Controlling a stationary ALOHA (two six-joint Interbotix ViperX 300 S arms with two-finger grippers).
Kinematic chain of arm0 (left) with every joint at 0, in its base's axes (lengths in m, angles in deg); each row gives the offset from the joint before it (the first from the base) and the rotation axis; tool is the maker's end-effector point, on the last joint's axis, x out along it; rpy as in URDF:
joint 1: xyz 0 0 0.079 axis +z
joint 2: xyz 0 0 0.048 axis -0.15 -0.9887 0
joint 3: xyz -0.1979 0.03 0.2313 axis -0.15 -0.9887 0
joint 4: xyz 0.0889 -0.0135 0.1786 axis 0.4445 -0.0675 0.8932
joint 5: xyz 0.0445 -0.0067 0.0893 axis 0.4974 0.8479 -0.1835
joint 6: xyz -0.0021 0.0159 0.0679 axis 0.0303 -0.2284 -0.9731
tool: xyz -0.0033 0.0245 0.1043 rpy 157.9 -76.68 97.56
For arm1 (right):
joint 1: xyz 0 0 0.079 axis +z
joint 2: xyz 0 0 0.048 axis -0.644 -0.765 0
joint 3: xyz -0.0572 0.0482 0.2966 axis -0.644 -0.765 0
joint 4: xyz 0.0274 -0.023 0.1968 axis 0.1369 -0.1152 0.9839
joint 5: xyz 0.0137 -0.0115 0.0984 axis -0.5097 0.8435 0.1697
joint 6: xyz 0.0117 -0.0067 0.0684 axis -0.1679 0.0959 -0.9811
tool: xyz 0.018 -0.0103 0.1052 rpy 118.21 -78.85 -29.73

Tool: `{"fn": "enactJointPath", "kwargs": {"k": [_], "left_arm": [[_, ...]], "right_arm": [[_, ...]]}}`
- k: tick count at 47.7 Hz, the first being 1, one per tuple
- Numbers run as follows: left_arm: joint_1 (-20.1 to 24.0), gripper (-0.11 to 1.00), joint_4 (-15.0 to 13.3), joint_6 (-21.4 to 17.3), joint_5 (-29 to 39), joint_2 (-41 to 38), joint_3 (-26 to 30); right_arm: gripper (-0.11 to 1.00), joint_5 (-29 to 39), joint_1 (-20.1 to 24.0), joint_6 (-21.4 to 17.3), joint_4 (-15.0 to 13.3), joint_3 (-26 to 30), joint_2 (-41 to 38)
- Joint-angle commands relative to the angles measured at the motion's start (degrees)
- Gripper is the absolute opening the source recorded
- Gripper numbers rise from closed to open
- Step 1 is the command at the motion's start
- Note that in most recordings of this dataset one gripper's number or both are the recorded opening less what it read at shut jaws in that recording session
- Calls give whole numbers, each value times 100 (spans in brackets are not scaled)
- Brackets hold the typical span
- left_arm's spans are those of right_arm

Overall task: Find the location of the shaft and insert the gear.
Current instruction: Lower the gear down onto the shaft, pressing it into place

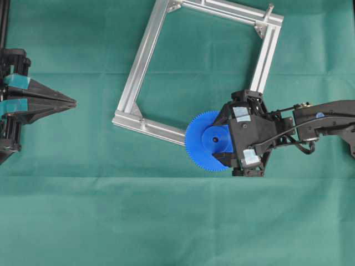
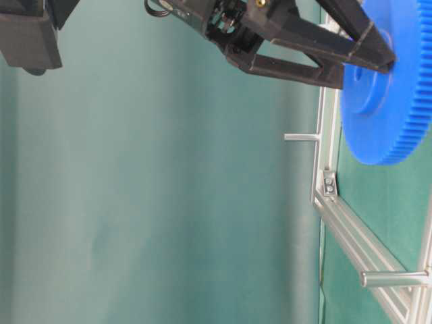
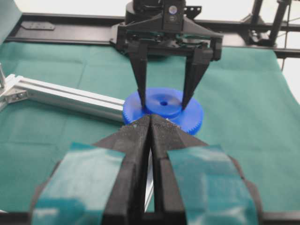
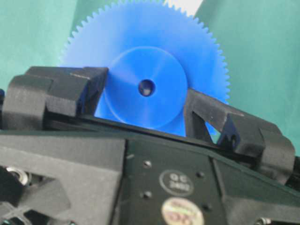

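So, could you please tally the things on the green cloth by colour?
Blue: 1, the gear
Silver: 1, the aluminium frame, with its pins
Black: 2, the left gripper and the right gripper
Total: 4

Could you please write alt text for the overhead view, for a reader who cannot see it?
The right gripper grips the raised hub of a blue gear over the near corner of a square aluminium frame on green cloth. The left gripper rests shut at the left edge.
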Motion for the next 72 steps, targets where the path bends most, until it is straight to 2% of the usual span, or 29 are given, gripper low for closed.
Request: {"fn": "enactJointPath", "kwargs": {"k": [1,16,72], "left_arm": [[9,2,-9,9,-26,-53,167],[0,2,-18,9,-26,-53,167],[9,2,-9,9,-26,-53,158]], "right_arm": [[69,-26,-62,9,-18,35,53],[69,-62,-44,9,-9,193,-70],[69,-378,-26,0,44,158,-571]]}}
